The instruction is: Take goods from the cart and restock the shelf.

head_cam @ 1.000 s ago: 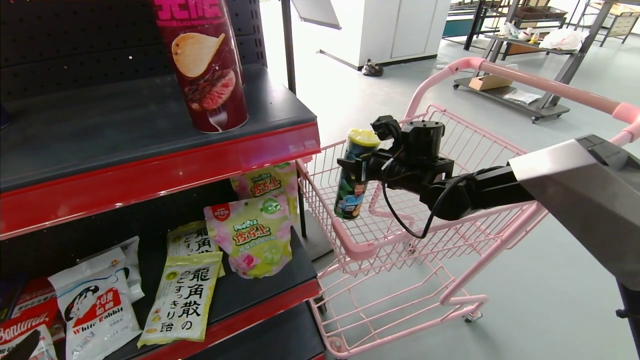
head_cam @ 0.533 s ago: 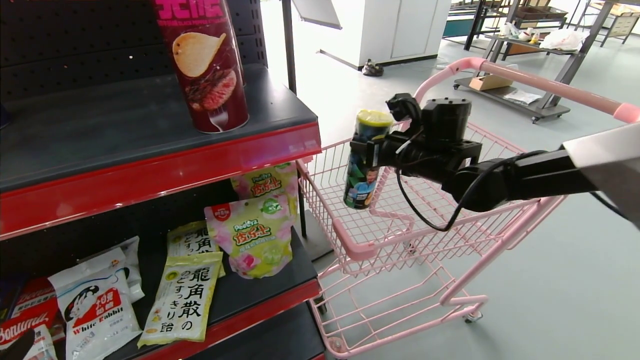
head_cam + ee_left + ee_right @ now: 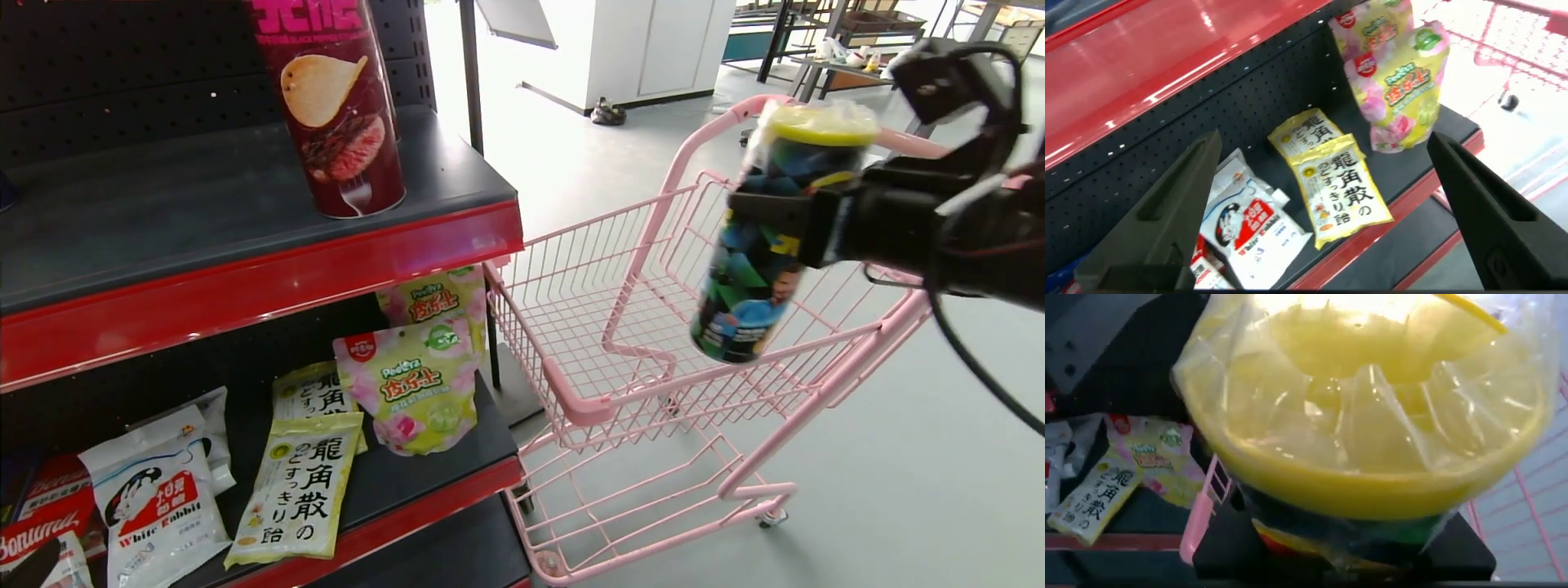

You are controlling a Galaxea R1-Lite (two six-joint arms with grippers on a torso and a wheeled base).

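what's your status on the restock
Right hand shut on can, held above cart. Left hand open, facing lower shelf. Chip tube stands on upper shelf, near front edge.

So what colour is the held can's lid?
Yellow plastic lid on the tall printed can; best in right wrist view.

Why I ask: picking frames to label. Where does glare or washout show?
Head view: floor behind the shelf washed out, sheen on the red shelf edge. Left wrist view: glare streaks the red shelf edge; cart corner bleached. Right wrist view: yellow lid of the can blows out at its top.
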